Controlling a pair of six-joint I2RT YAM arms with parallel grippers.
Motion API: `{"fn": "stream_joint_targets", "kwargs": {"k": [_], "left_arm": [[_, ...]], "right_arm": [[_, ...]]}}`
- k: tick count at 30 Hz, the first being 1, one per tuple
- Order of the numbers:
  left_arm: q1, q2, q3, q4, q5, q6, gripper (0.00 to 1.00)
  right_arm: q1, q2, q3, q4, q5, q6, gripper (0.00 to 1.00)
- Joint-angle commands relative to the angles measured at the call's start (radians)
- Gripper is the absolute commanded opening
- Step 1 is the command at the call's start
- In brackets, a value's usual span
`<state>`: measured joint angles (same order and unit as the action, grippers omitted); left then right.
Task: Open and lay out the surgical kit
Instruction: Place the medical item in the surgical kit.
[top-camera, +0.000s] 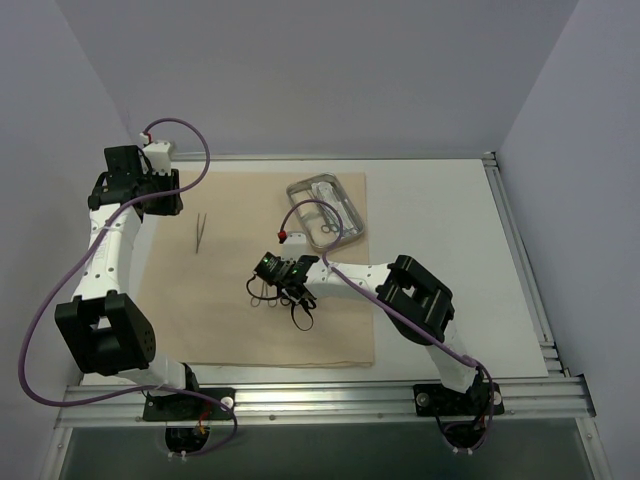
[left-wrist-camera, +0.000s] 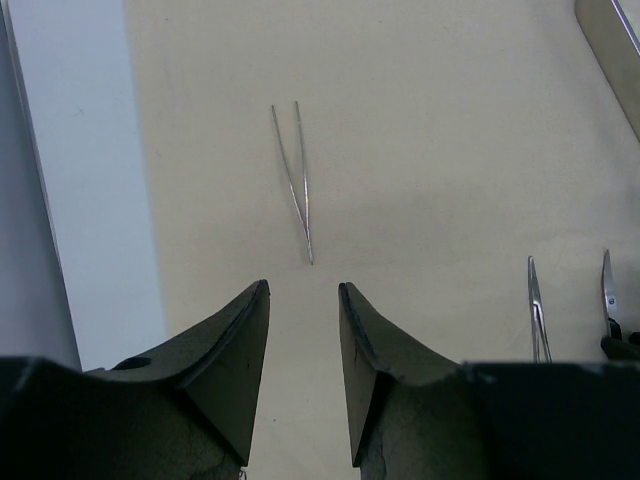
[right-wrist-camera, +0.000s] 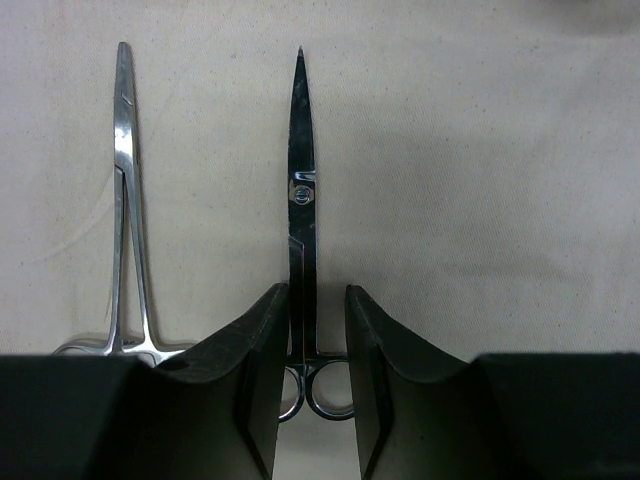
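Though lowered close over the flat beige cloth wrap (top-camera: 240, 330), clamped nothing with the right gripper (right-wrist-camera: 315, 295): dark fingers stood apart, released. Straddled the slim steel scissors (right-wrist-camera: 302, 190), ring handles back between the two fingers, closed blades pointing straight ahead of the fingertips, flat on the cloth. Could not tell whether the left-hand finger touched the shank or only sat just beside it. Saw thin, ring-handled steel forceps (right-wrist-camera: 125, 170) off that same finger's outer side in the wrist view, parallel to the scissors, near them but apart.

Held the left gripper (left-wrist-camera: 303, 290) parted too, empty, above the same cloth. Found the fine steel tweezers (left-wrist-camera: 306, 232) just ahead of its fingertips, joined end toward the gripper, legs spreading away, untouched.

From above, placed the small rectangular steel tray (top-camera: 351, 205) beyond the right gripper, at the cloth's far corner, well apart from the left gripper; a ring-handled tool lay inside.
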<state>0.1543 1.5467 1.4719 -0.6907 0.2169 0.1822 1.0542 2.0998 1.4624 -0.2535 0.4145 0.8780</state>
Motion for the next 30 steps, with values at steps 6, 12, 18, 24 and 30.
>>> {"fn": "stream_joint_targets", "kwargs": {"k": [6, 12, 18, 24, 30], "left_arm": [[0.008, -0.023, 0.019, 0.025, 0.019, 0.011, 0.43], [0.008, -0.023, 0.016, 0.026, 0.022, 0.013, 0.43], [0.008, -0.027, 0.013, 0.028, 0.027, 0.014, 0.43], [0.008, -0.033, 0.008, 0.030, 0.032, 0.016, 0.43], [0.008, -0.033, 0.008, 0.028, 0.033, 0.019, 0.43]], "right_arm": [[-0.020, -0.057, -0.031, -0.009, 0.030, 0.016, 0.23], [-0.026, -0.090, -0.077, 0.022, 0.001, 0.038, 0.28], [-0.031, -0.109, -0.093, 0.043, -0.025, 0.046, 0.31], [-0.028, -0.104, -0.083, 0.030, -0.026, 0.050, 0.29], [-0.031, -0.149, -0.042, 0.037, -0.010, -0.002, 0.29]]}}
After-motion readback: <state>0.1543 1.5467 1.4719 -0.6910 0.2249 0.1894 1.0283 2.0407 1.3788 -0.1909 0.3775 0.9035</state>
